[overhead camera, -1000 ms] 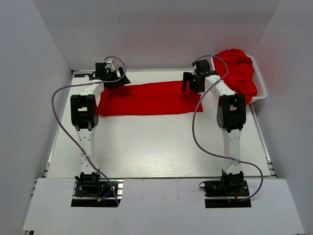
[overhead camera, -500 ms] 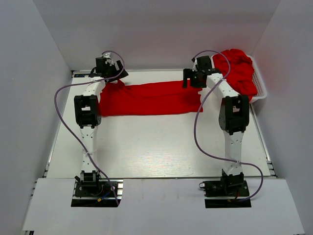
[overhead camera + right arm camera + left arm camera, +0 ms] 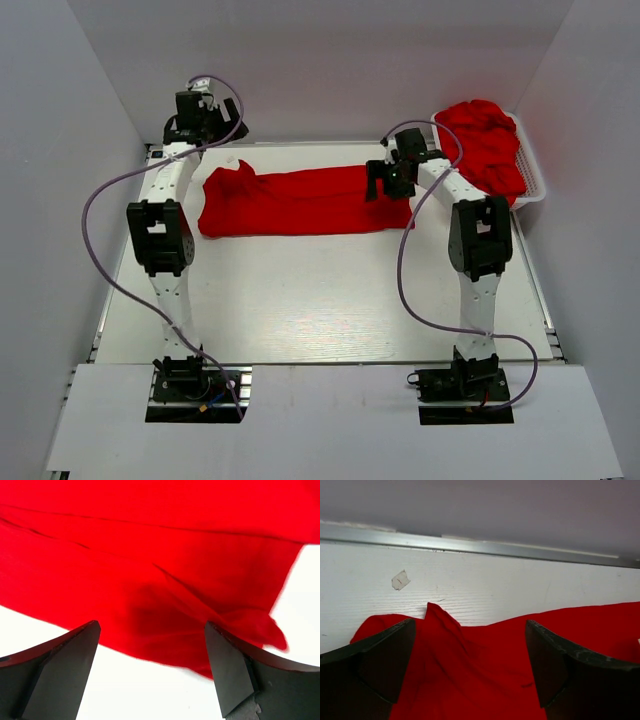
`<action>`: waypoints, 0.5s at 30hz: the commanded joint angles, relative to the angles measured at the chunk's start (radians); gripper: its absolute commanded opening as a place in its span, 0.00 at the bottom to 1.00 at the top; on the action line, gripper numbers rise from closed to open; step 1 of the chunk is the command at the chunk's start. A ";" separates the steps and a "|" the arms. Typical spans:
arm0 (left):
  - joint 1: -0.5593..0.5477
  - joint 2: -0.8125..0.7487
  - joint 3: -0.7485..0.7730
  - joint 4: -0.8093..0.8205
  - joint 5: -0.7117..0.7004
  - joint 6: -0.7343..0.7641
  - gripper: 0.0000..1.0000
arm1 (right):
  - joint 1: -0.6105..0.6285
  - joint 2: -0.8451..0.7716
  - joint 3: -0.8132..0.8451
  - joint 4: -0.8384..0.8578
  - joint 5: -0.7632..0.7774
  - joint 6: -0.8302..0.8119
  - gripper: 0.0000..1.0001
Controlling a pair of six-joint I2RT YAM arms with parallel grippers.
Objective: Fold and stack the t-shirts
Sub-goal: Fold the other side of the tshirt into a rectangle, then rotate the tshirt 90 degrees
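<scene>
Findings: the red shirt (image 3: 305,200) is lying as a long flat band on the table (image 3: 300,300), one end near the basket (image 3: 535,188), which is holding a heap of more red shirts (image 3: 485,140).

Your right claw (image 3: 385,180) is hovering over that basket-side end, jaws standing apart and gripping nothing. Your left claw (image 3: 203,122) is hanging over the end farthest from the basket, jaws likewise apart and empty.

That far end is bunching into a raised peak (image 3: 437,617).

Judgement: you are setting up the next fold. Be flattening the peak first, then lowering both claws together and catching every layer at each end.
</scene>
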 commanded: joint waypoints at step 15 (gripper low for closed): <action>-0.018 -0.183 -0.355 0.055 0.191 0.001 1.00 | -0.038 0.249 0.153 0.115 0.039 0.138 0.90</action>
